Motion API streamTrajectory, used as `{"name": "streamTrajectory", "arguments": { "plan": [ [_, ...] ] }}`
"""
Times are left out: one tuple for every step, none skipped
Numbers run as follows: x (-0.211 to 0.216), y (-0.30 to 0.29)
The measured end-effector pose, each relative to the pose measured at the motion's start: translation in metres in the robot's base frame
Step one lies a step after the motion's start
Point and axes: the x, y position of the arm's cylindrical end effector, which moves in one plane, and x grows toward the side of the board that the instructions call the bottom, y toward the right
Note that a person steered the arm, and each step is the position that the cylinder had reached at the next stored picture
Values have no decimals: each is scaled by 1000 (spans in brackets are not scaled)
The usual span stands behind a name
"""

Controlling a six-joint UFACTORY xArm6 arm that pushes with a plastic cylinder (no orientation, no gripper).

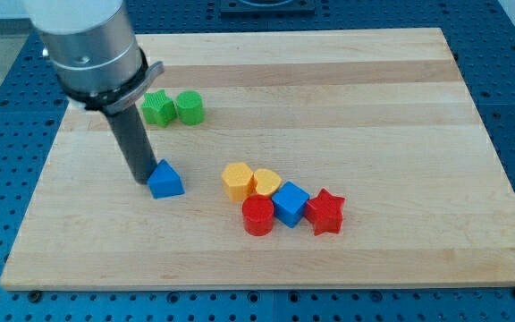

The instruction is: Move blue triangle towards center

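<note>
The blue triangle (pixel 165 180) lies on the wooden board (pixel 374 98), left of the board's middle. My tip (pixel 144 182) stands on the board right at the triangle's left side, touching it or nearly so. The dark rod rises from there up to the grey arm body at the view's top left.
A green star (pixel 158 108) and a green cylinder sit side by side above the triangle. To its right is a cluster: a yellow pentagon-like block (pixel 237 180), a yellow heart (pixel 265 183), a red cylinder (pixel 258 216), a blue cube (pixel 291 204) and a red star (pixel 325 211).
</note>
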Motion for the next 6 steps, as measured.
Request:
{"name": "streamTrajectory", "arguments": {
  "plan": [
    [49,-7],
    [66,-2],
    [54,3],
    [29,6],
    [7,21],
    [-13,36]
  ]
}}
